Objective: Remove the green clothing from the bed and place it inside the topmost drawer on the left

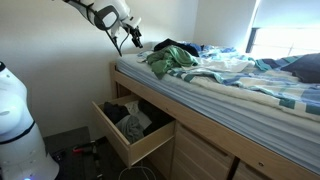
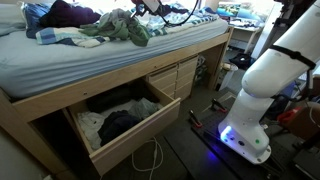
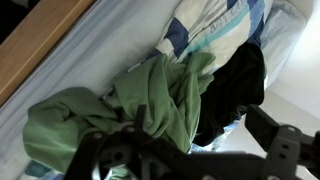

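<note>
The green clothing (image 1: 166,61) lies crumpled on the striped bed near its wooden edge, and shows in both exterior views (image 2: 120,29). In the wrist view it (image 3: 140,100) fills the middle, next to a black garment (image 3: 236,82). My gripper (image 1: 129,42) hangs in the air just beside the green clothing, above the bed's corner (image 2: 151,11). Its dark fingers (image 3: 190,160) are spread apart with nothing between them. The topmost drawer (image 1: 131,141) under the bed is pulled out and holds dark and light clothes (image 2: 118,122).
The bed's wooden frame (image 1: 190,112) runs along the mattress edge. A blue-and-white blanket (image 1: 250,80) and other clothes (image 2: 62,14) lie on the bed. More drawers (image 2: 185,78) are shut. My white base (image 2: 268,85) stands on the floor, with cables (image 2: 150,155) below the drawer.
</note>
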Motion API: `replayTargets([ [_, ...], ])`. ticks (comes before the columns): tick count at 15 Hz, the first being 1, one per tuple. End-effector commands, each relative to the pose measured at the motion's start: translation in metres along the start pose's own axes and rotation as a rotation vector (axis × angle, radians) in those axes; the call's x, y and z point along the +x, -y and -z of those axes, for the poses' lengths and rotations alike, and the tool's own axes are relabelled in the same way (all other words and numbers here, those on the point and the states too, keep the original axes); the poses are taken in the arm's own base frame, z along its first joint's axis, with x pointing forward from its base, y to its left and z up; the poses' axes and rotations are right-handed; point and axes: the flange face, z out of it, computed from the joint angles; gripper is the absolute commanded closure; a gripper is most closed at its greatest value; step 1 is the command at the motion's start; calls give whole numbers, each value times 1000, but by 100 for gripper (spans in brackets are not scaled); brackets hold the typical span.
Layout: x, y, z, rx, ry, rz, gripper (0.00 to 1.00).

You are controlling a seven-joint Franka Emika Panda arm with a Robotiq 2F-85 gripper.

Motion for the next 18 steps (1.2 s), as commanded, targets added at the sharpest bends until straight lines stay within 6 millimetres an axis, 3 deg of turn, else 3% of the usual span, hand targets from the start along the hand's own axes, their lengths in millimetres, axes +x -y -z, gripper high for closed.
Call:
replayTargets([
  [1,1,0,0,0,0,0,0],
  [7,39,-21,-10,38,-173,-243,0],
  [13,73,-62,-29,18,-347,-395,0],
  [16,81,-57,-30,-17,-386,-434,0],
  [18,76,-44,-35,-23,-388,-435,0],
])
